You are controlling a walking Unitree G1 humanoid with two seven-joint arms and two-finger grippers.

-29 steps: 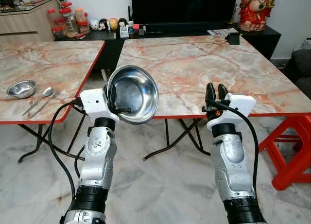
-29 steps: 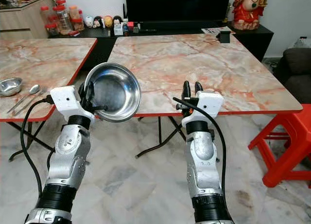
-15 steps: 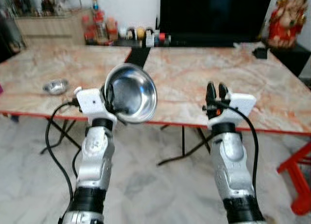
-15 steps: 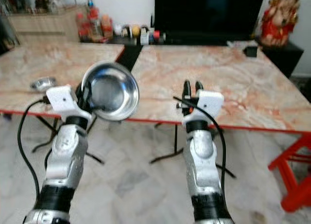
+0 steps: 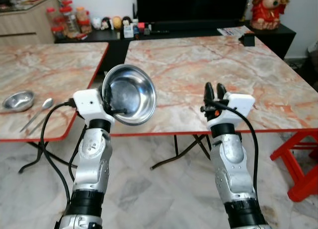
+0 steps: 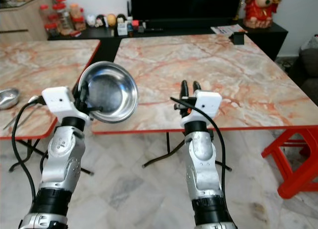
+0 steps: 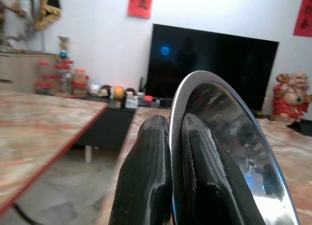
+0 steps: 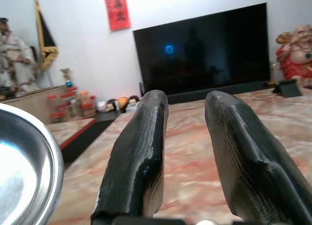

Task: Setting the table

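Since the blurred frame half a second ago, our head view has steadied and swung back, so the tables sit differently in it; we note no shift of the things themselves, and the steel bowl (image 5: 128, 94) stays clamped as before.

On the left table (image 5: 49, 65), near its front-left edge, we record a small steel bowl (image 5: 18, 100) and, just beside it, a spoon (image 5: 39, 111) lying at an angle toward the front edge; at the far left stands a wooden cabinet (image 5: 27, 15) with red-lidded jars (image 5: 62, 21) next to it.

Our left gripper (image 5: 111, 101) is raised in front of the gap between the tables; its fingers (image 7: 146, 186) are pinched narrow on the rim of the steel bowl, one finger inside and one outside; the bowl is held tilted on edge in the air, its hollow facing us, touching no table.

Our right gripper (image 5: 214, 92) is raised before the front edge of the right table (image 5: 208, 60); its fingers (image 8: 139, 161) stand slightly apart and hold nothing.

Beyond the tables we see a dark television (image 5: 191, 5); a red figurine (image 5: 266, 9) stands at the far right; a red stool (image 5: 300, 159) sits below the right table's front-right corner.
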